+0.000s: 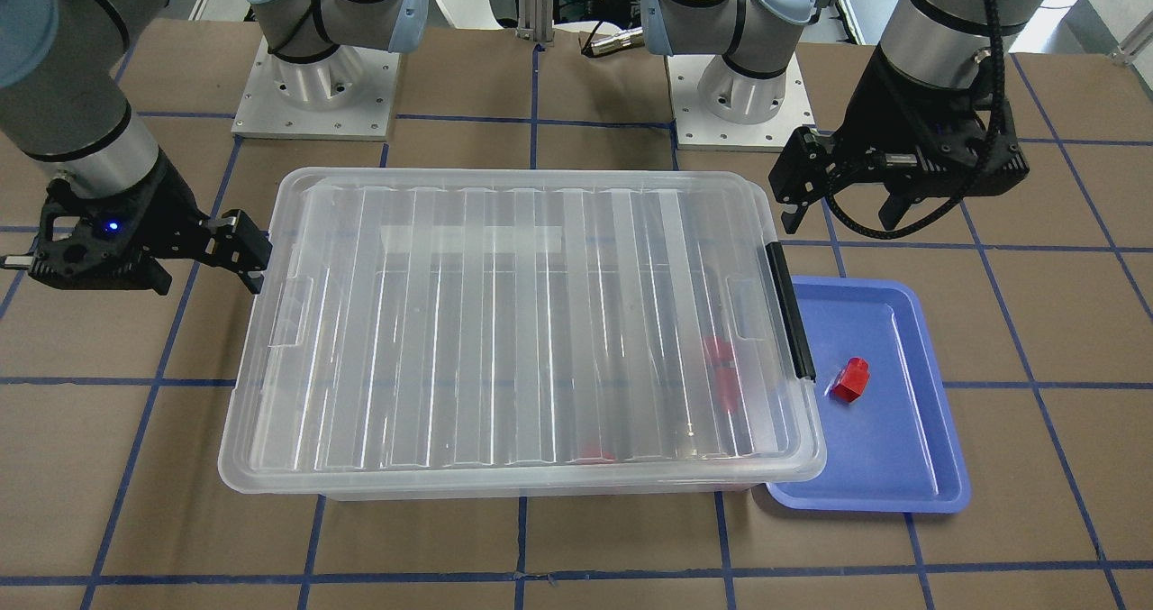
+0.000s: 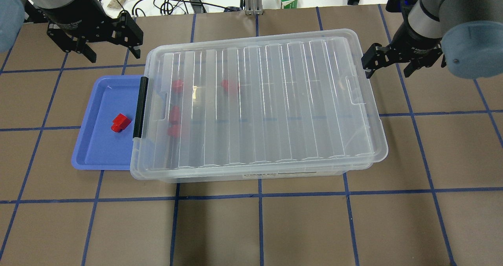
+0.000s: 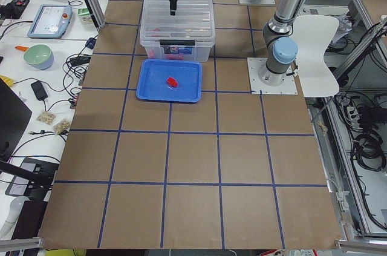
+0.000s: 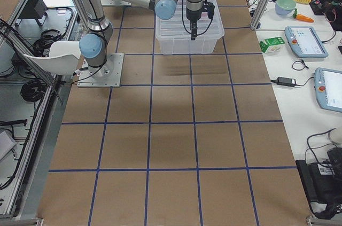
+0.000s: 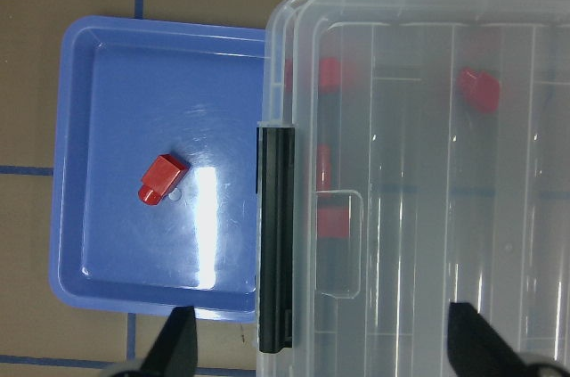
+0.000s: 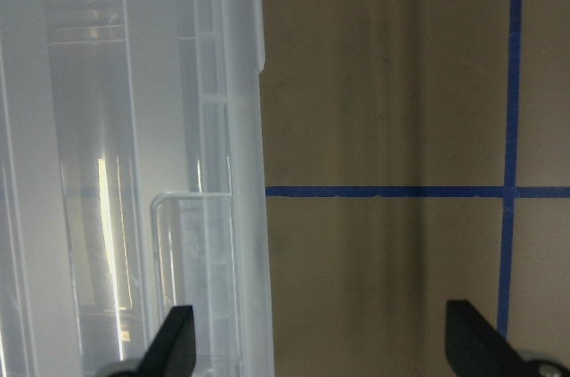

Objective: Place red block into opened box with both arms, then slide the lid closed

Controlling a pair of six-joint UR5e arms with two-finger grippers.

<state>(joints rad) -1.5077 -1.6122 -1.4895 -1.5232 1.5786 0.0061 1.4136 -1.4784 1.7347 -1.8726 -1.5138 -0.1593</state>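
Nearest the front camera, the block (image 1: 850, 379) lies on its side in the blue tray (image 1: 937, 466), alone and apart from the box (image 1: 504, 486). It is bright, glossy red, a boxy body with a short round stub, and nothing is touching it. The tray sits just beside the box's black bar (image 1: 791, 311). The lid (image 1: 522, 322) covers the whole box, though I cannot tell whether it is fully seated. Several red pieces (image 2: 230, 85) show blurred through its ribs.

Beyond, both tools hover high over the worktop (image 1: 630, 547), one at each short end. The left tool (image 2: 114, 55) is spread wide and empty, and so is the right tool (image 2: 388, 71).

For this block, I judge nothing is done: opening, picking, placing and closing all remain.
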